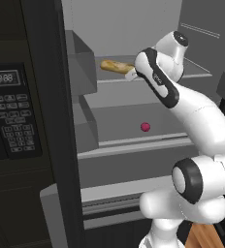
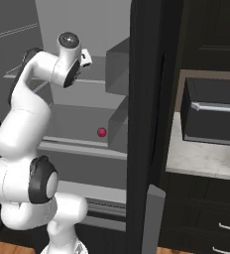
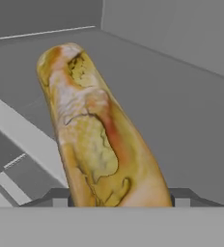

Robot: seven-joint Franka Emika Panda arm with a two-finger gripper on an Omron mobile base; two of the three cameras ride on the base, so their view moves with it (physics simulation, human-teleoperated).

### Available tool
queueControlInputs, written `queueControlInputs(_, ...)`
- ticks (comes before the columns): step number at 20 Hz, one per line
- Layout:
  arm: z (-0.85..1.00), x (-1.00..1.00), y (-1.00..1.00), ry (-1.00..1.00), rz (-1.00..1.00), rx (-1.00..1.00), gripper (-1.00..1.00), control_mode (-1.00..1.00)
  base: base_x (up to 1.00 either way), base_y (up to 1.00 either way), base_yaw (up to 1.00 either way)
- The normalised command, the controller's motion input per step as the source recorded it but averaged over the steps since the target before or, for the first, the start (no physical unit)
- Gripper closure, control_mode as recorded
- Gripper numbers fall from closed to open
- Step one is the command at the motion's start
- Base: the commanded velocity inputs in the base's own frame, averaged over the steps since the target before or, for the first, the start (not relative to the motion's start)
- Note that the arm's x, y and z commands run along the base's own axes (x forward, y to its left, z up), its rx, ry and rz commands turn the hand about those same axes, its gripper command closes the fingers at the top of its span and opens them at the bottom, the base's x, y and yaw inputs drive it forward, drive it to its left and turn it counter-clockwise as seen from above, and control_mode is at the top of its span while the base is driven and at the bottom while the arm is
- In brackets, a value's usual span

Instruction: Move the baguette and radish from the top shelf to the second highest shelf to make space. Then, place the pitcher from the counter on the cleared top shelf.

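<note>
A: The gripper [image 1: 132, 73] — is it gripping anything?
B: It looks so. In the hand view the baguette [image 3: 97, 135] runs up from between the two finger bases, the jaws standing fairly wide on either side of its near end; the fingertips are hidden behind the loaf.
A: And from the left base view?
B: The gripper sits at the near end of the baguette [image 1: 115, 66], the loaf pointing left over the top shelf [image 1: 192, 72]. Whether it rests on the panel or hangs just above it, I cannot tell.
A: The radish?
B: The radish [image 1: 145, 127] lies below, on the second highest shelf [image 1: 134, 145], well apart from the loaf.
A: Anything crowding the arm?
B: The dark fridge wall with the microwave [image 1: 10, 111] to the left. To the right, the bench [image 2: 206, 161] with a dark box [image 2: 213, 116] on it.
</note>
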Motion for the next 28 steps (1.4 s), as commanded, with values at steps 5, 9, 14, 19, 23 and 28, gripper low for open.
queueControlInputs(5,0.23,-1.0,0.0,-0.01,-0.07,0.06,1.0,-1.0,0.0,0.0,0.0)
queueControlInputs(9,0.04,-1.0,0.0,0.0,-0.05,0.13,1.0,-1.0,0.0,0.0,0.0)
queueControlInputs(14,-0.12,-1.0,-0.01,0.01,-0.02,0.13,1.0,-1.0,0.0,0.0,0.0)
queueControlInputs(19,-0.3,-0.95,-0.03,0.21,0.0,0.03,1.0,-1.0,0.0,0.0,0.0)
queueControlInputs(23,-0.49,-0.76,0.0,0.32,0.0,0.0,1.0,-1.0,0.0,0.0,0.0)
queueControlInputs(28,-0.64,-0.38,0.0,0.31,0.0,0.0,1.0,-1.0,0.0,0.0,0.0)
